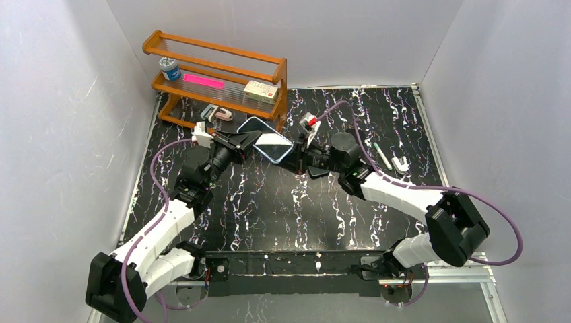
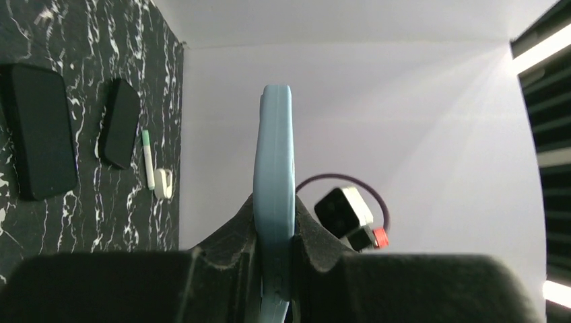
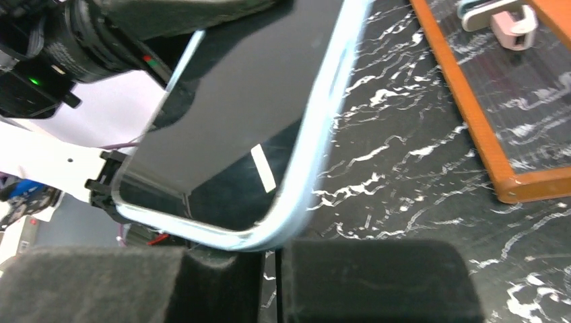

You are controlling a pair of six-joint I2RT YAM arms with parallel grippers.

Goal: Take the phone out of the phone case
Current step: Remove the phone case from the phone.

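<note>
A phone point(image 1: 266, 140) with a dark screen sits in a light blue case point(image 2: 274, 168) and is held in the air over the back of the mat. My left gripper point(image 1: 241, 144) is shut on the case's left end; in the left wrist view point(image 2: 274, 269) the case stands edge-on between its pads. My right gripper point(image 1: 297, 157) is at the phone's right corner. In the right wrist view its fingers point(image 3: 222, 282) are together with only a thin slit, nothing between them, and the case's rounded corner point(image 3: 296, 215) rests just above them. The screen point(image 3: 249, 101) faces that camera.
A wooden rack point(image 1: 276, 70) stands at the back left with a jar point(image 1: 170, 68), a pink strip point(image 1: 202, 81) and a small box point(image 1: 261, 91). A pen point(image 1: 382, 155) and a white hook point(image 1: 401, 163) lie at the right. Two dark flat slabs point(image 2: 40, 131) lie on the mat.
</note>
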